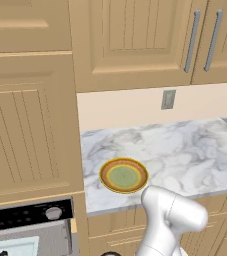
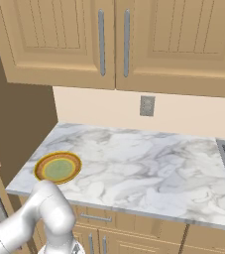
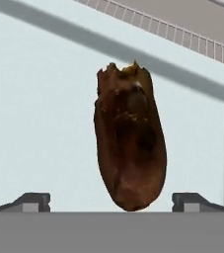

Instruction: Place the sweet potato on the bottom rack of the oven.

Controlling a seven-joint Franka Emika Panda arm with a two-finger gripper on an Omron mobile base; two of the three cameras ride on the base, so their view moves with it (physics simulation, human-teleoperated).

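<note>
Let go beyond the end effector's [image 3: 111, 200] spread tips, the sweet potato [image 3: 129, 141] sits on the pale tray on the oven's wire rack [image 3: 182, 34]. Whether the tips pinch it I cannot tell; released here, it would likely miss the rack.

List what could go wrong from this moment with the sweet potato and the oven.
1. In the hand view the fingertips stand wide of the sweet potato, with gaps on both sides. It is already loose and could roll.
2. A wire rack shows far up the hand view, beyond the potato, which lies on the pale tray on that rack. It is already on the rack, not the door.
</note>
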